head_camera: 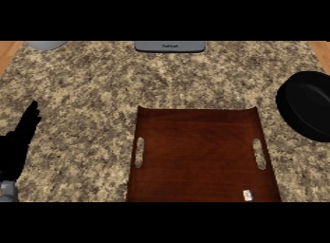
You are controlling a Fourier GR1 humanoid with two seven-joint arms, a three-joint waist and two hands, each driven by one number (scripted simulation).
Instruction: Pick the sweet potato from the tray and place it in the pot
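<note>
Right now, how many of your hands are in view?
1. The left hand rests open at the view's left edge, fingers up, left of the tray. The right hand is out of view; it may lie beyond the frame.

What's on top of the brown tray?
The tray carries only a small white tag near the view's bottom. Nothing covers it, though its near end runs out of view.

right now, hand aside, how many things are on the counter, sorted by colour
brown: 1, tray
black: 1, pot
grey: 2, left grey thing and middle grey thing, both at the far edge
total: 4
no sweet potato shows
</note>
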